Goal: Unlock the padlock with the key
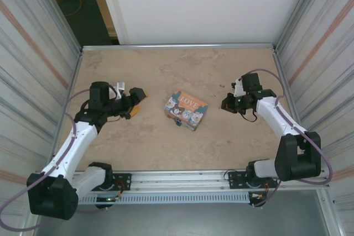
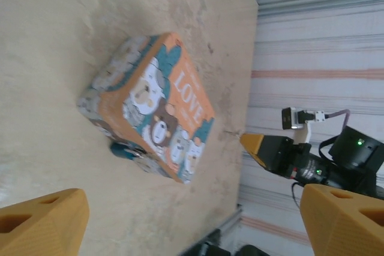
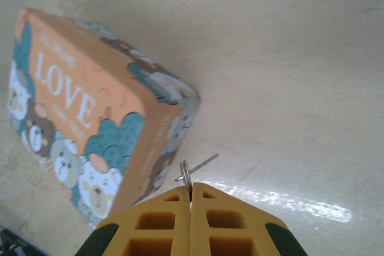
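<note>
- The orange "LOVE" box (image 1: 186, 110), the one with the cartoon bears, lies flat about mid-table (image 1: 166, 147), turned a bit askew to the table's edges.
- The padlock (image 2: 123, 150) is a tiny teal blob tucked right against the side of the box that faces the table's near edge. It sits down low on the tabletop and touches the box.
- A little silvery bit shows next to the teal body. It's too small to tell whether the shackle is in or out.
- The left gripper (image 1: 138, 103) sits toward the table's left edge, pointed at the box with bare tabletop between them. Its 2 yellow fingers (image 2: 36, 223) are spread wide with nothing in them.
- The right gripper (image 3: 191, 191) is squeezed tight, finger against finger, pinching the key (image 3: 187, 175). A thin silvery ring and a slim shaft poke out just past the tips.
- From above, the right gripper sits toward the table's right edge, aimed at the right end of the box. It's near but not touching.
- The key is off the right end of the box, so it isn't touching the padlock.
</note>
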Controlling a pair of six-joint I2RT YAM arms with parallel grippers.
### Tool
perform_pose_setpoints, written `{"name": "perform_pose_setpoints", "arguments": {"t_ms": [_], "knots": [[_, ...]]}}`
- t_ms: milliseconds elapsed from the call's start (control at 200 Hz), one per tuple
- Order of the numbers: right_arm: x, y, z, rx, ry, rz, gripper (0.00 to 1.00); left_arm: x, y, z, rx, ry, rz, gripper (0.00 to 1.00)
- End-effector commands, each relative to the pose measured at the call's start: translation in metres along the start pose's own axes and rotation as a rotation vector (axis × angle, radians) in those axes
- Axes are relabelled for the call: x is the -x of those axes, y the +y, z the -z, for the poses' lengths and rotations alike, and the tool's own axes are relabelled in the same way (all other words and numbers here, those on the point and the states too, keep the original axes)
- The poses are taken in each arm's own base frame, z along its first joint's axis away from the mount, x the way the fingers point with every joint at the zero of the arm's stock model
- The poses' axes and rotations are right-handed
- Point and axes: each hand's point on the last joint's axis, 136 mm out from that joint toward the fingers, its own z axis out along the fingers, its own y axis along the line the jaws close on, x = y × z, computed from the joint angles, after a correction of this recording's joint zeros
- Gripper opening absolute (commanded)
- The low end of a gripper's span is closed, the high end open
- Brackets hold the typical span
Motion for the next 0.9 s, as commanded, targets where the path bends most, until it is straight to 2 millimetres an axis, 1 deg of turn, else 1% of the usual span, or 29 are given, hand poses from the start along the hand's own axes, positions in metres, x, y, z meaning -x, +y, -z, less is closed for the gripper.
{"name": "perform_pose_setpoints", "arguments": {"t_ms": [0, 150, 210, 346, 486, 666, 892], "knots": [[0.006, 0.028, 0.017, 0.025, -0.045, 0.032, 0.0, -0.005, -0.029, -0.011, -0.102, 0.046, 0.108, 0.89], [0.003, 0.061, 0.021, 0.06, -0.064, 0.095, 0.0, -0.01, -0.047, -0.03, -0.173, 0.082, 0.213, 0.86], [0.001, 0.072, 0.022, 0.073, -0.071, 0.107, 0.0, -0.01, -0.052, -0.036, -0.195, 0.083, 0.257, 0.85], [-0.004, 0.097, 0.022, 0.12, -0.087, 0.128, 0.0, -0.012, -0.053, -0.049, -0.23, 0.089, 0.385, 0.83], [-0.011, 0.12, 0.02, 0.157, -0.099, 0.159, 0.0, -0.016, -0.057, -0.057, -0.276, 0.09, 0.486, 0.82], [-0.016, 0.144, 0.017, 0.194, -0.107, 0.192, 0.0, -0.027, -0.06, -0.063, -0.291, 0.104, 0.589, 0.84], [-0.022, 0.182, 0.014, 0.254, -0.109, 0.243, 0.0, -0.043, -0.063, -0.071, -0.284, 0.103, 0.668, 0.88]]}}
